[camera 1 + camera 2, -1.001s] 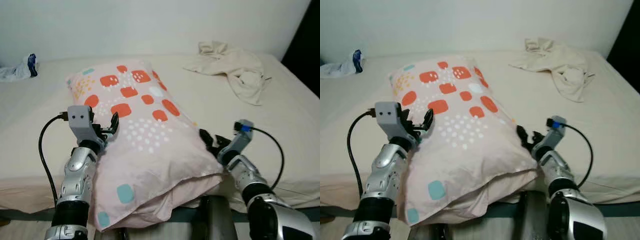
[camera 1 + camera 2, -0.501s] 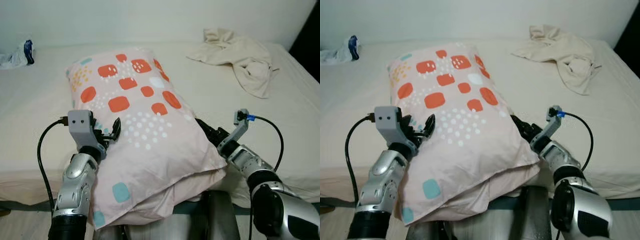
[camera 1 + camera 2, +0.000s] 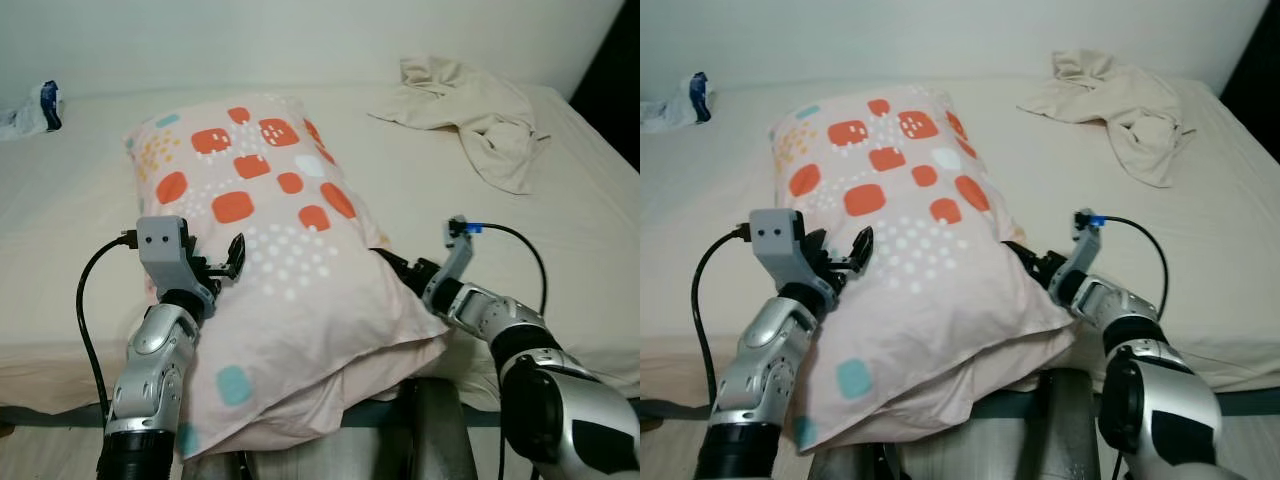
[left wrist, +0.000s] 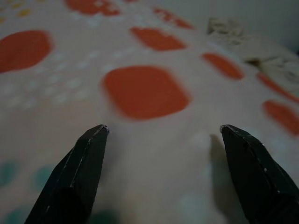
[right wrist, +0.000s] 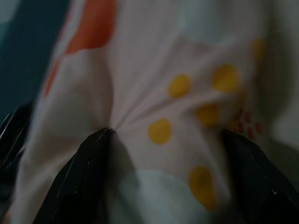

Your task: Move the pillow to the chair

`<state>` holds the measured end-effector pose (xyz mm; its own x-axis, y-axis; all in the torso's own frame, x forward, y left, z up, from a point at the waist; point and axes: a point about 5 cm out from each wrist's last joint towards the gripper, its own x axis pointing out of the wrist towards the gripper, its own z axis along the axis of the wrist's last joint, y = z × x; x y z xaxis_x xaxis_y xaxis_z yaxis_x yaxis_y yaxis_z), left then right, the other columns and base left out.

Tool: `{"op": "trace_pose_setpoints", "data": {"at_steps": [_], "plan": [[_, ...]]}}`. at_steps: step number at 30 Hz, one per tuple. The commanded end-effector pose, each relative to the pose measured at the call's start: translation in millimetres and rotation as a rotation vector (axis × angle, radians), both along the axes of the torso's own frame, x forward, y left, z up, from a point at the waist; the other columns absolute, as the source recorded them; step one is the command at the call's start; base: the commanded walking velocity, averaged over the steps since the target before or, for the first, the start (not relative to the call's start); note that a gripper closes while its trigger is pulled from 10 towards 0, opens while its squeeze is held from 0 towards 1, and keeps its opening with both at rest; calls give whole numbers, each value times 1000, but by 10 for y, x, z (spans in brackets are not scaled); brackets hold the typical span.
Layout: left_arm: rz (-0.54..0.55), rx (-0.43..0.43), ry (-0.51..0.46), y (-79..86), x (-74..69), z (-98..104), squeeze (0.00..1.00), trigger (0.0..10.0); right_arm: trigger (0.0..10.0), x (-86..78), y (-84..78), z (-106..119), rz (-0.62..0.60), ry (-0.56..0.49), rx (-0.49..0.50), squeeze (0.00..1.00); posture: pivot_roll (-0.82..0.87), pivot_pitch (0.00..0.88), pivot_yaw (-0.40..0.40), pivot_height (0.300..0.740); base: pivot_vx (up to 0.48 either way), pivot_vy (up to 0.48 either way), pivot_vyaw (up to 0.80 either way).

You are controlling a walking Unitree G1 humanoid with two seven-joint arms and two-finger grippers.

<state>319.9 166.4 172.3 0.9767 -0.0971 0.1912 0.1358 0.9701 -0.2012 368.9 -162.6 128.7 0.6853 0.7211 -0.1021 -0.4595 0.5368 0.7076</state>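
Left hand spread against pillow, beige bed (white wall behind)

Pale pink pillow with orange squares, white dots, teal patches; cream bedsheet; beige cloth

— What sort of place is this?
— A bedroom in a home: a wide bed with a cream sheet runs up to a plain white wall.
— Anything else?
— A crumpled beige cloth near its far right corner.
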Motion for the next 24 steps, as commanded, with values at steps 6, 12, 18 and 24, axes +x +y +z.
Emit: {"op": "trace_pose_setpoints", "data": {"at_steps": [6, 12, 18, 24], "plan": [[-41, -7, 17, 172, 32, 101, 0, 10000, 10000, -88, 281, -153, 135, 55, -47, 0, 109, 210, 61, 444, 0, 0, 0], [141, 78, -29, 570, 166, 392, 0, 10000, 10000, -146, 246, -318, 103, 104, -134, 0, 97, 196, 55, 444, 0, 0, 0], [393, 323, 30, 825, 263, 534, 0, 10000, 9647, -203, 152, -451, 43, 141, -162, 0, 88, 190, 65, 444, 0, 0, 0], [484, 405, 259, 1094, 318, 274, 0, 10000, 10000, -240, 86, -501, 18, 152, -162, 0, 71, 197, 80, 444, 0, 0, 0]]}}
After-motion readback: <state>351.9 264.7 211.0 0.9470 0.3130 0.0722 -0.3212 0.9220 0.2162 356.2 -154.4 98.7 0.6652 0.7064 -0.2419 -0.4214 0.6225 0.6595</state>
